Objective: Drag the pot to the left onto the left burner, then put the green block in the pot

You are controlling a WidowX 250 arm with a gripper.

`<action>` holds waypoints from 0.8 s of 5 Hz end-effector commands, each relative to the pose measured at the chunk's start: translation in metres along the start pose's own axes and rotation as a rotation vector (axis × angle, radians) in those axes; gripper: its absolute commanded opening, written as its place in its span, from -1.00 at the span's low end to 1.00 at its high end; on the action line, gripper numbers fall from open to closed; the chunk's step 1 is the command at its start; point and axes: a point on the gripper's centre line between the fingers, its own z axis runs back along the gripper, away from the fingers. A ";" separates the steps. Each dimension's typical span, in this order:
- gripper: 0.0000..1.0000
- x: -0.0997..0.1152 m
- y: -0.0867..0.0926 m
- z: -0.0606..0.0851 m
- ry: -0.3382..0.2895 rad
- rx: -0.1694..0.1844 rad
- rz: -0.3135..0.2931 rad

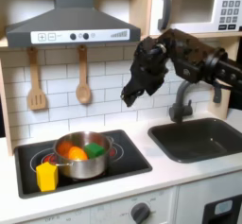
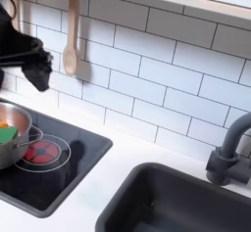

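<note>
Pot (image 1: 83, 155) task, tool first: tool (image 1: 132, 93) hangs high over the tabletop (image 1: 161, 176), above and to the first exterior view's right of the cooktop (image 1: 132, 152), touching nothing. Its dark fingers point down; whether spread or pressed together, cannot tell — black on black in both exterior views.

Pot sits on the cooktop toward the first exterior view's left, between the left and right burners. Inside it: an orange round piece (image 1: 76, 152) and a patch of green (image 1: 95, 149), probably the green block, so only the second step looks done, as a judgement. Yellow block-like piece (image 1: 47, 176) stands touching the pot's front-left side.

Risks:
- Tool descending again could clip the pot rim or a side handle and shove it across the cooktop.
- Yellow piece could topple if the pot is nudged.
- Arm swinging low toward the sink (image 1: 198, 138) could catch the faucet (image 1: 180, 103).

Hard to make out:
- Left burner is partly covered by the pot; its full outline cannot be checked.
- In the second exterior view the pot (image 2: 10, 138) is cut by the frame edge; a red-ringed burner (image 2: 44, 151) shows bare beside it.
- Green block's shape is blurred, partly behind the orange piece.
</note>
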 end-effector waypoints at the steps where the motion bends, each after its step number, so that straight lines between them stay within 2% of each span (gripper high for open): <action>1: 1.00 0.008 0.009 0.009 -0.159 -0.019 0.054; 2: 1.00 0.010 0.012 0.018 -0.210 -0.010 0.063; 3: 1.00 0.002 0.014 0.016 -0.222 -0.017 0.095; 4: 1.00 -0.006 0.017 0.014 -0.190 -0.001 0.085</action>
